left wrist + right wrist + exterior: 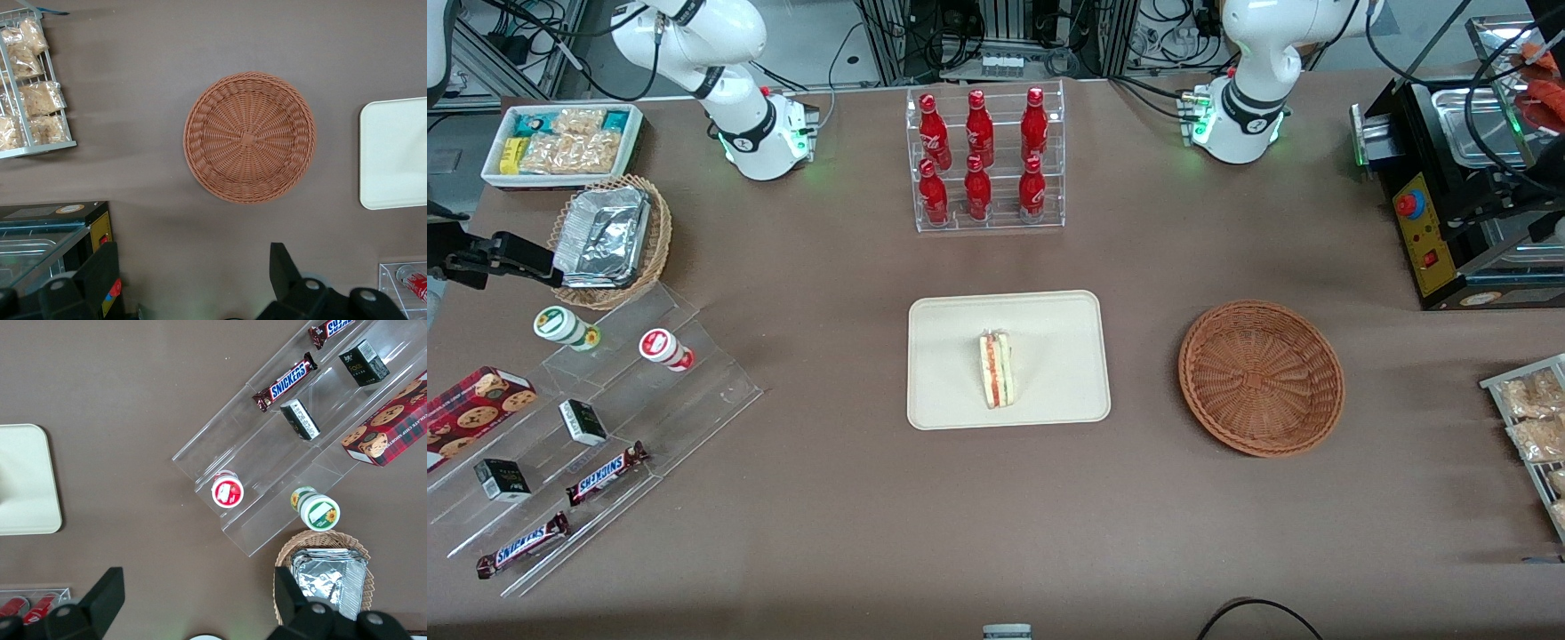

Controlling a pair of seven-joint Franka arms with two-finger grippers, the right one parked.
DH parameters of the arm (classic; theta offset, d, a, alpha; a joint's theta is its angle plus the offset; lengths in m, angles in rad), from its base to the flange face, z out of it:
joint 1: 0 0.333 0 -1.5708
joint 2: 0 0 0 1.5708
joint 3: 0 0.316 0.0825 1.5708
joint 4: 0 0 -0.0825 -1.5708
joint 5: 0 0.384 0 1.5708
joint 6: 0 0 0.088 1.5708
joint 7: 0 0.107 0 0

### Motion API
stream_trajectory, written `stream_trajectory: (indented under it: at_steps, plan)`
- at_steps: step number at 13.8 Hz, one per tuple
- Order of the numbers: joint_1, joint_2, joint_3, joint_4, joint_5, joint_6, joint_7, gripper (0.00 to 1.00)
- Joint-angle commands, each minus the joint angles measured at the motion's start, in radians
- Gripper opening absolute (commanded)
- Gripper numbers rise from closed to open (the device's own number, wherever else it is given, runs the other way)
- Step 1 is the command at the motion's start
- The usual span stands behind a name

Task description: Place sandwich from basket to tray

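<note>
The sandwich lies on the cream tray, near its middle, with its red, orange and green filling showing. The reddish-brown wicker basket stands empty beside the tray, toward the working arm's end of the table. The left wrist view looks straight down on the basket and on one edge of the tray. My left gripper is high above the table, farther from the front camera than the basket. It is open wide and empty. It is at the right edge of the front view.
A clear rack of red bottles stands farther from the front camera than the tray. A black machine and a wire rack of snack bags are at the working arm's end. Acrylic steps with candy bars are at the parked arm's end.
</note>
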Motion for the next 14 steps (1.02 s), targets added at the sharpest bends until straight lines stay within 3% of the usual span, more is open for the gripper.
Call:
stream_trajectory:
  at_steps: [1,6,9,14]
  plan:
    - [0.004,0.007,-0.015,0.019,-0.015,-0.002,0.011,1.00]
    - [-0.028,0.039,-0.035,0.076,-0.035,-0.002,-0.043,1.00]
    - [-0.077,0.038,-0.050,0.077,0.009,-0.009,-0.084,1.00]
    - [-0.077,0.030,-0.044,0.077,0.017,-0.046,-0.080,1.00]
